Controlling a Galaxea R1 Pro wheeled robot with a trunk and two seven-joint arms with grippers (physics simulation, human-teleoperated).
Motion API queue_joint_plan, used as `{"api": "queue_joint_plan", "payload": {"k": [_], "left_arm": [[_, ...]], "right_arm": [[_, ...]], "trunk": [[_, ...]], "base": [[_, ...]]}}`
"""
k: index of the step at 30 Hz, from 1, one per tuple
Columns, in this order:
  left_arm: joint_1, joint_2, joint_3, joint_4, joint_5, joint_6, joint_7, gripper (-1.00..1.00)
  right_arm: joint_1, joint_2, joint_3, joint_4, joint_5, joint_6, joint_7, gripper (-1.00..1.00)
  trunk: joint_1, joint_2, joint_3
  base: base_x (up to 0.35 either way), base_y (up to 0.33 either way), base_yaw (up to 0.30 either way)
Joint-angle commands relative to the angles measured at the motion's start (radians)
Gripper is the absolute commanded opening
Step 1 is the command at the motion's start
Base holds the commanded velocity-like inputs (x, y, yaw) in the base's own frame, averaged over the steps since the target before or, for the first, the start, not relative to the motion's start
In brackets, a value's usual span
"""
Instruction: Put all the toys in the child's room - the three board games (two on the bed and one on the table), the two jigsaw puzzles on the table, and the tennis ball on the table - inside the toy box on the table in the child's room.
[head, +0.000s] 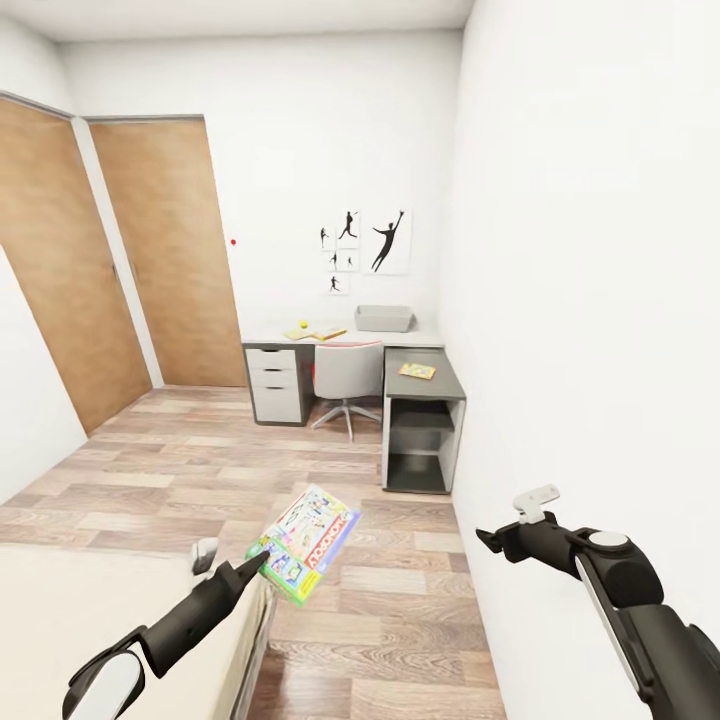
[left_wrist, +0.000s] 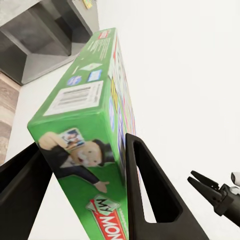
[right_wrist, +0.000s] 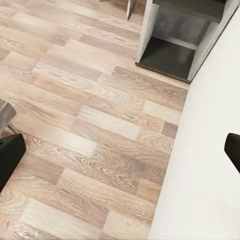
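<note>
The green-edged board game is hanging over the floor beside the bed, the left pincer clamping its edge. The carry to the toy box on the far surface is under way (1 of 3 games); driving closer seems next. The right pincer is gaping open, holding nothing. The box's inside is hidden.
</note>
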Motion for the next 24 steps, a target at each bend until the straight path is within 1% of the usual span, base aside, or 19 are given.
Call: {"api": "queue_joint_plan", "payload": {"k": [1, 6, 9, 19, 24], "left_arm": [[-0.001, 0.001, -0.001, 0.000, 0.008, 0.005, 0.000, -1.00], [-0.001, 0.001, -0.002, 0.001, 0.007, 0.004, -0.005, -1.00], [-0.001, 0.001, -0.002, 0.001, 0.005, 0.004, -0.002, -1.00], [-0.001, 0.001, -0.003, 0.001, 0.004, 0.004, 0.003, -1.00], [-0.001, 0.001, -0.003, 0.002, -0.001, 0.005, 0.006, -1.00]], "right_arm": [[0.000, 0.000, -0.001, -0.002, 0.010, 0.003, 0.010, 1.00], [0.005, 0.000, -0.001, -0.006, 0.010, 0.003, 0.010, 1.00], [0.006, 0.000, -0.001, -0.007, 0.010, 0.003, 0.010, 1.00], [0.006, -0.001, -0.005, -0.008, 0.001, 0.005, 0.014, 1.00], [0.006, -0.001, -0.004, -0.011, 0.001, 0.005, 0.013, 1.00]], "trunk": [[0.001, -0.002, -0.002], [0.001, -0.002, -0.002], [0.001, -0.002, -0.002], [0.001, -0.002, -0.002], [0.001, -0.002, -0.002]], "base": [[0.000, 0.048, 0.004], [0.008, 0.016, 0.001], [0.154, 0.002, 0.000], [0.309, -0.001, 0.000], [0.340, -0.076, 0.000]]}}
